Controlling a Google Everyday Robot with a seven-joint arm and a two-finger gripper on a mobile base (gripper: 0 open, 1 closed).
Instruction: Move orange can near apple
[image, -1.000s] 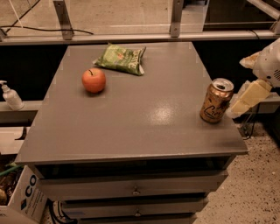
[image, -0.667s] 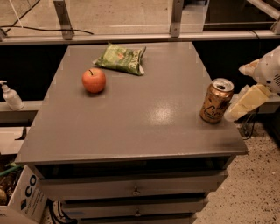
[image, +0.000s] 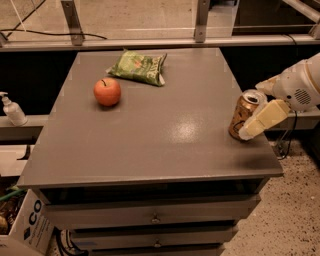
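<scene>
Can: orange-gold metal drink can (image: 242, 115) at the grey table's (image: 165, 145) right edge.
Gripper: cream gripper (image: 255, 112) against it — grip, cannot tell.
Apple: round red-orange apple (image: 107, 92) — well apart, far left.

- Worktop (image: 150, 150): grey, flat, with a bright glare patch right of centre.
- Snack bag (image: 138, 66): green, lying flat near the far edge, left of its middle.
- Drawers (image: 150, 212): stacked under the front edge, each with a small centre knob (image: 156, 218).
- Pump bottle (image: 12, 110): upright on a ledge off the left edge.
- Cardboard box (image: 27, 225): on the floor below the front-left corner.
- Metal rail (image: 150, 42): runs along just beyond the far edge.
- Black cable (image: 50, 34): lies past the far-left corner.
- Gripper (image: 252, 111): at the right edge, towards the front-right corner.
</scene>
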